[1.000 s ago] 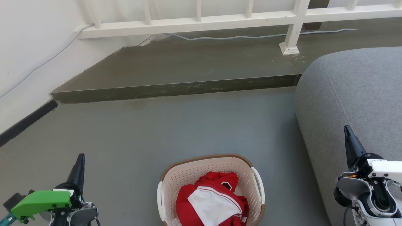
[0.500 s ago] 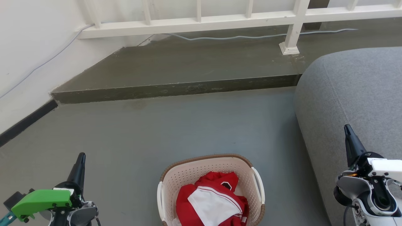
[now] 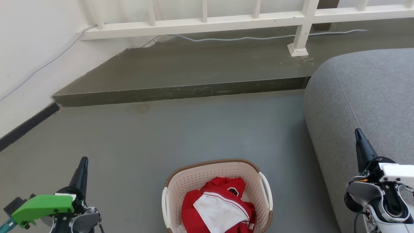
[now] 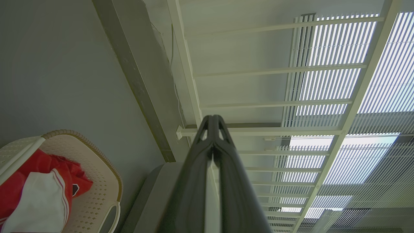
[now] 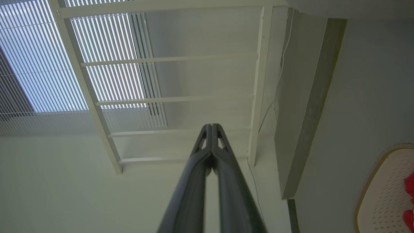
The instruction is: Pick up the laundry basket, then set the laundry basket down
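The laundry basket [image 3: 190, 179], cream perforated plastic with a brown rim and white side handles, stands on the grey floor at the bottom middle of the head view, holding red and white clothes [image 3: 216, 207]. My left gripper [image 3: 83, 160] is at the lower left, well clear of the basket, its fingers pressed together and holding nothing. My right gripper [image 3: 357, 132] is at the lower right over the sofa's edge, also shut and empty. The left wrist view has the basket [image 4: 100, 181] at its lower left and the shut gripper [image 4: 212, 119]. In the right wrist view the basket [image 5: 385, 191] sits at the lower right, beside the shut gripper [image 5: 211, 127].
A grey sofa [image 3: 365, 94] fills the right side, close to the basket. A raised concrete step [image 3: 181, 92] crosses the floor ahead, with a white railing [image 3: 207, 22] and a cable [image 3: 245, 38] beyond. A white wall [image 3: 29, 55] runs along the left.
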Motion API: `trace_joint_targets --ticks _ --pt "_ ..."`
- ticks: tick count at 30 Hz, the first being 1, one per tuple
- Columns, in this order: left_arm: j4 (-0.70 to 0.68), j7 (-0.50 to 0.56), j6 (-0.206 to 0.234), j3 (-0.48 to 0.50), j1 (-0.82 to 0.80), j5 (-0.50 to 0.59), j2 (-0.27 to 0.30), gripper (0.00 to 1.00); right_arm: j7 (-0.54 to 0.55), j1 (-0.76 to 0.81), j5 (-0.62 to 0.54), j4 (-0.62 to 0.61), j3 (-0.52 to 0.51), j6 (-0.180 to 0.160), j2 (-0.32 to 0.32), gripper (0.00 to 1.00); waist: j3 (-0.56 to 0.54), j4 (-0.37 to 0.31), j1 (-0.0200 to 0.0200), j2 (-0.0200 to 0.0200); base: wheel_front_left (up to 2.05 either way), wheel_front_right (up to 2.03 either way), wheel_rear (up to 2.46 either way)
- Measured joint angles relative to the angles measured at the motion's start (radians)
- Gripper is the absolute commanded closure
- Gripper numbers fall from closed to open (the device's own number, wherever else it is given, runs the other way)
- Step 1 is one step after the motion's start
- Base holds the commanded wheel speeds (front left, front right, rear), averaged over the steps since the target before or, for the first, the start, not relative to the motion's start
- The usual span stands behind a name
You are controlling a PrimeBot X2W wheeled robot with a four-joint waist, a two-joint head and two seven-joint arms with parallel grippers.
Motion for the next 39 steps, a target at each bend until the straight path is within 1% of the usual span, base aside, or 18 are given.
trace_joint_targets --ticks 39 --pt "-0.002 0.000 0.000 0.002 0.000 0.000 -0.005 1.00 0.009 -0.001 0.000 0.006 -0.005 0.000 0.003 1.00 0.000 0.000 0.0000 0.0000 0.00 0.00 0.00"
